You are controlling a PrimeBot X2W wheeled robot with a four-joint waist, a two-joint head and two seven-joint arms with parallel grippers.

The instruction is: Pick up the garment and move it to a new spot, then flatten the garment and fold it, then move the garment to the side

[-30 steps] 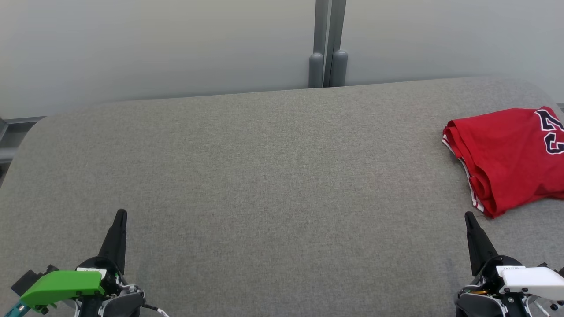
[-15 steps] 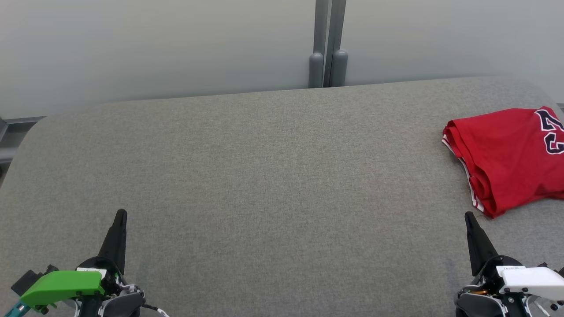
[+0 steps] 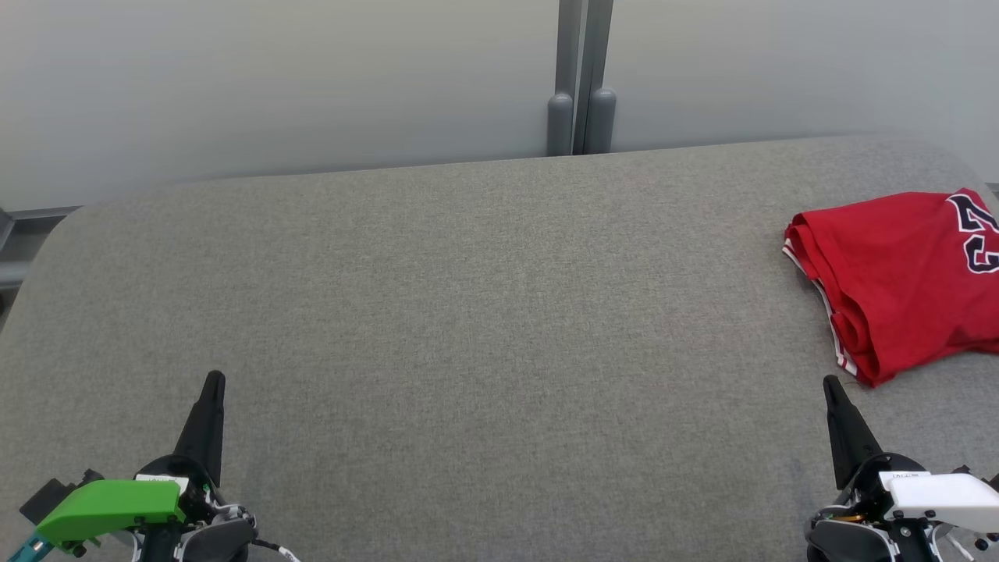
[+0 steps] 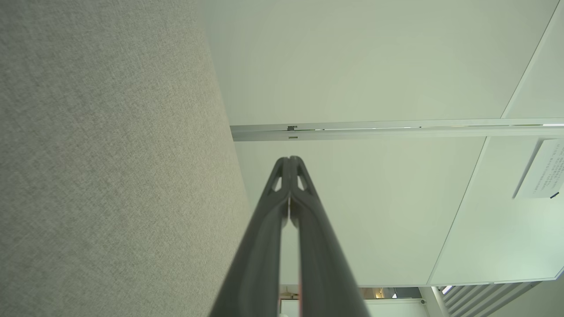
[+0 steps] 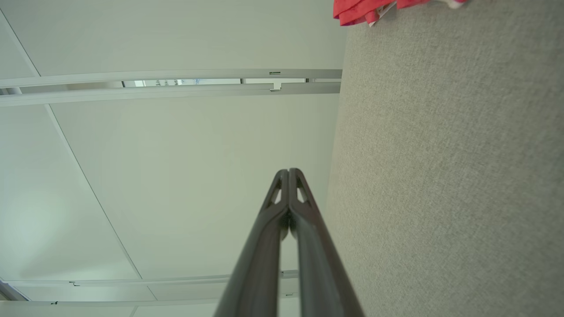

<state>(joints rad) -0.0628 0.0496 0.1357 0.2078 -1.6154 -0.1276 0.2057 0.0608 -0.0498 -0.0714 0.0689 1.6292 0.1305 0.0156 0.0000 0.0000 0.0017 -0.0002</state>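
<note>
A red garment (image 3: 905, 273) with dark numerals and white trim lies folded at the right edge of the grey cloth-covered table (image 3: 484, 312); a strip of it (image 5: 365, 11) shows at the top of the right wrist view. My left gripper (image 3: 214, 378) rests at the lower left, shut and empty, far from the garment. At the lower right my right gripper (image 3: 830, 382) is shut too, holding nothing, its tip just short of the garment's near corner. Both wrist views show the tips pressed together (image 4: 289, 159) (image 5: 289, 171).
A pale partition wall (image 3: 273, 86) with a grey vertical post (image 3: 581, 78) stands behind the table's far edge. The table's corners are rounded. A wide bare stretch of grey cloth lies between the grippers and left of the garment.
</note>
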